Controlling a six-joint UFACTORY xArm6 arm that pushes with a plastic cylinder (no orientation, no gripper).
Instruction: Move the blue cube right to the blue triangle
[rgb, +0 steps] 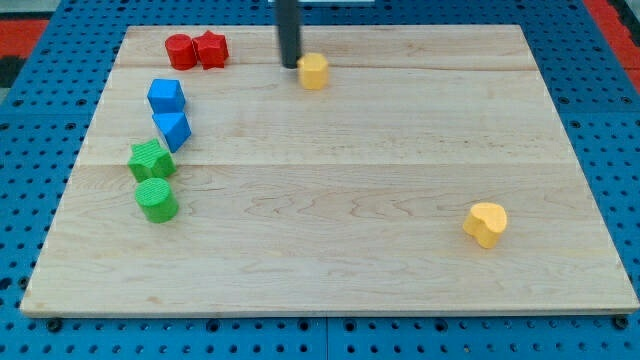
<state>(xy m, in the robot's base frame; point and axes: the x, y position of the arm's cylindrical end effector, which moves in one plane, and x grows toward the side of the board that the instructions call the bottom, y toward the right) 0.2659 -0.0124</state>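
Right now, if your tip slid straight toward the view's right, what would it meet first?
My tip sits just left of the yellow block near the board's top edge, so it would likely meet that block almost at once. Whether they already touch is unclear.

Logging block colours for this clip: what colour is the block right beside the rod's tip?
Yellow: the yellow block sits just right of my tip near the view's top, in the camera view.

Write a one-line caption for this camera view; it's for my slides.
My tip beside a yellow block, far from the blue cube and blue triangle.
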